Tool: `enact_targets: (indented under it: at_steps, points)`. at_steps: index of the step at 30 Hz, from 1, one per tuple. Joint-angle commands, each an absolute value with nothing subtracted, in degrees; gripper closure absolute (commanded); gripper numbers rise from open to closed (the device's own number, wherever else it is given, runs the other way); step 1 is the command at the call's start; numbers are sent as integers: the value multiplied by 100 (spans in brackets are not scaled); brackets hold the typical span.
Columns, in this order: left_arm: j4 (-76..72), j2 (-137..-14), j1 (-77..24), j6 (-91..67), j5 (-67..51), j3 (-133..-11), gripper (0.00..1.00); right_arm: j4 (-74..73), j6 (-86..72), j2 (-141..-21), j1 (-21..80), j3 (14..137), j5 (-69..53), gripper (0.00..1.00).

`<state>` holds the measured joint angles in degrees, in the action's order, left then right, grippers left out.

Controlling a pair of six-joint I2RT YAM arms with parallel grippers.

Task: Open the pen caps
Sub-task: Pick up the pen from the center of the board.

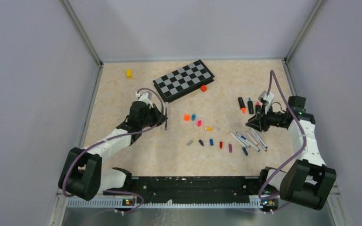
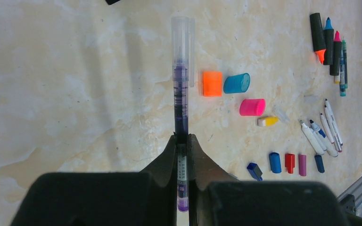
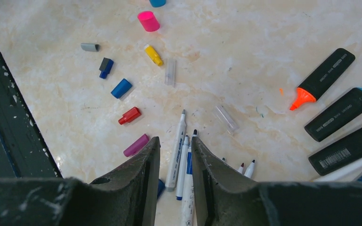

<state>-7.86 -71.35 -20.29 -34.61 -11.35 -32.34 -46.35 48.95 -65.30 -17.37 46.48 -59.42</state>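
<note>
Reaching poses held over the table (image 1: 122, 94).
A purple pen (image 2: 181, 89) is clamped by the left fingers (image 2: 169, 153); the right fingers (image 3: 148, 160) are narrowly parted, empty.

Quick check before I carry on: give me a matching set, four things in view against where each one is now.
Things:
1. purple-ink pen with clear plastic cap
2. black highlighter with bare orange tip
3. black-and-grey checkered board
4. small yellow block

Places:
A. far left, alone
B. far middle, lying at an angle
C. clamped between the left fingers
D. right side, beside other highlighters

Pairs: 1-C, 2-D, 3-B, 4-A
</note>
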Motion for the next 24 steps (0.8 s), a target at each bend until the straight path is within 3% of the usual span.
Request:
enact_targets:
  at_steps: [1,9,17,22,24]
  points:
    - [-1457,-6959,-2019,-3594,-1220,-3127,100,-4581,5014,-6438,-1542,4589,-6247,70]
    - [-2586,-7107,-2311,-4078,-1581,-2831,100,-4488,4825,-6592,-973,4583,-6499,70]
    - [-3659,-7265,-3447,-4380,-1226,-2842,100,-4001,4234,-6768,-663,4543,-7444,70]
    - [-4195,-7778,-4150,-4599,-823,-3172,100,-2406,2491,-6723,-642,4264,-8111,67]
    - [-4241,-7940,-4407,-4681,-503,-3326,100,-913,996,-6602,-622,4001,-7925,63]
